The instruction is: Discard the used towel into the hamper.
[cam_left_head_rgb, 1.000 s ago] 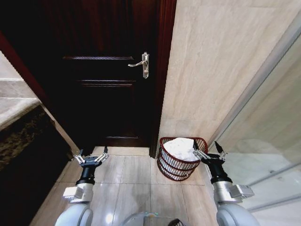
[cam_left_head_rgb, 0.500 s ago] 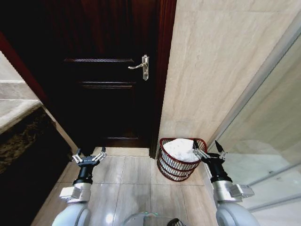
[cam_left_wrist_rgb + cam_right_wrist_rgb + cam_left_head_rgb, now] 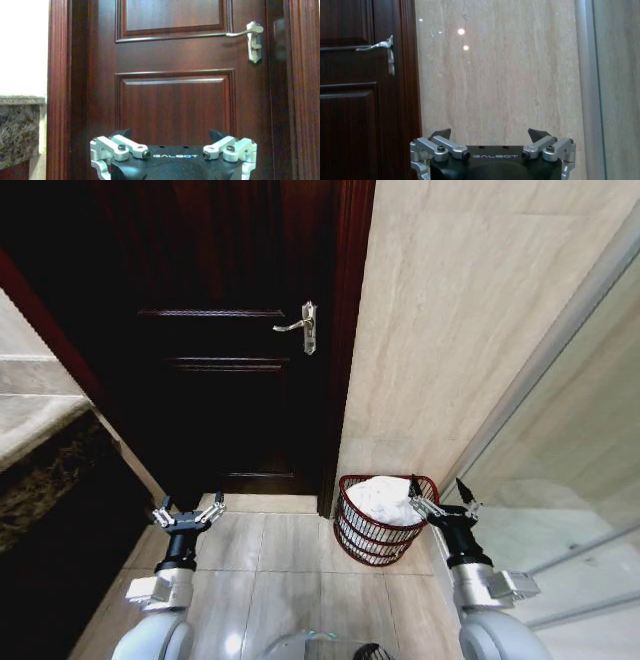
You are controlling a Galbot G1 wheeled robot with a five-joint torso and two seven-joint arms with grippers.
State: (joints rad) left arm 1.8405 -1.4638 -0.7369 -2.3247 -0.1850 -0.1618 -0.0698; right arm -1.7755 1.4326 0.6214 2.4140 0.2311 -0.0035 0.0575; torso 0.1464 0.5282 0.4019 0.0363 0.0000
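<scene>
Head view — towel fills hamper.

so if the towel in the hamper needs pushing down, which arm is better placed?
Right. The right claw hangs open beside the hamper rim, next to the white towel. The left claw, also open, is off by the door.

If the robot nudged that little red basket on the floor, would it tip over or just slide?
The hamper probably slides: it stands on smooth glossy tiles and looks light, being openwork bars. It narrows toward its base, so a high push might tip it. The white towel heaped inside looks soft and adds little weight.
</scene>
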